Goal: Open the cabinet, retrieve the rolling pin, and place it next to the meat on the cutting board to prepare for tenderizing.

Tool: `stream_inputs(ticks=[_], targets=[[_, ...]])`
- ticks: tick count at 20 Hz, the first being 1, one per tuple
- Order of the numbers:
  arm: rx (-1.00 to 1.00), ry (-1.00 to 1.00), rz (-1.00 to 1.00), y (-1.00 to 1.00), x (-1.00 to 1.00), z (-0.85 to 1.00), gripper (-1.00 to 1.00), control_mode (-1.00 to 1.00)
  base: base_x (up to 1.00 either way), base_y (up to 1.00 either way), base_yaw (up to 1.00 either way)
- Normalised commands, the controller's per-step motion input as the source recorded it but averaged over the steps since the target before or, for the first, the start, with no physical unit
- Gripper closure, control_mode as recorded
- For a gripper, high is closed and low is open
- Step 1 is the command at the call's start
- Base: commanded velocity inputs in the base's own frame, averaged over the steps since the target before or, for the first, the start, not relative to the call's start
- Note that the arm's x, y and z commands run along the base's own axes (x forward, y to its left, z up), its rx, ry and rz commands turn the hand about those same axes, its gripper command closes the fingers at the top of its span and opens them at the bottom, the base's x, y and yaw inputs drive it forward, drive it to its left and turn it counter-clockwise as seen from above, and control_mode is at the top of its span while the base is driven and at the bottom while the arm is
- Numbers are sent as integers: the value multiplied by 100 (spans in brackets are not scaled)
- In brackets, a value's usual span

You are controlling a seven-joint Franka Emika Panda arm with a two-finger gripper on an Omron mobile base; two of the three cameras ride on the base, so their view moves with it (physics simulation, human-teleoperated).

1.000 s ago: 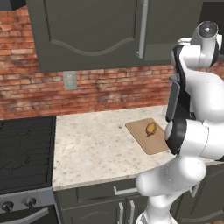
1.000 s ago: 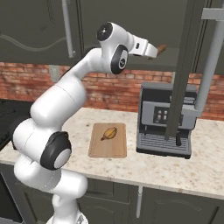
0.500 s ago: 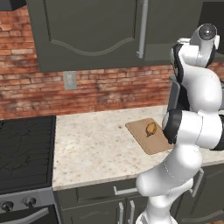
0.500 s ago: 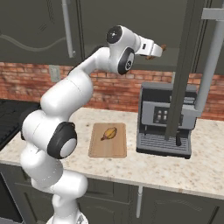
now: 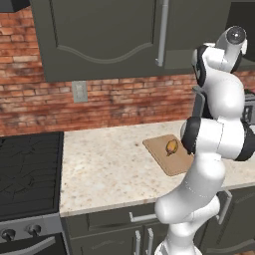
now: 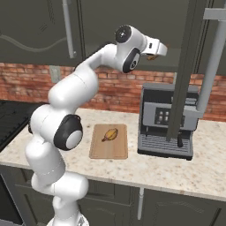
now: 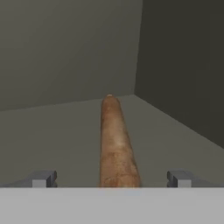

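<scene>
Over the last second the arm had reached further into the opened cabinet (image 6: 190, 66), and its wide-open gripper (image 7: 111, 178) now straddled the rolling pin (image 7: 114, 144) on the shelf, seemingly ready to grasp.

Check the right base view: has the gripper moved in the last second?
Yes. The gripper has pushed further toward the open door above the coffee machine, into the cabinet, where the rolling pin lies between its open jaws.

Both base views flank the cutting board (image 5: 169, 154); hand view faces close into cabinet (image 7: 70, 52).
</scene>
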Motion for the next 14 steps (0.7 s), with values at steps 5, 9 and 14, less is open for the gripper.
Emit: stream_inputs(ticks=[5, 9, 14], targets=[[0, 6, 2, -10, 18, 0, -100, -100, 0, 0, 0], [0, 9, 0, -10, 13, 0, -100, -100, 0, 0, 0], [0, 8, 0, -2, 22, -1, -100, -100, 0, 0, 0]])
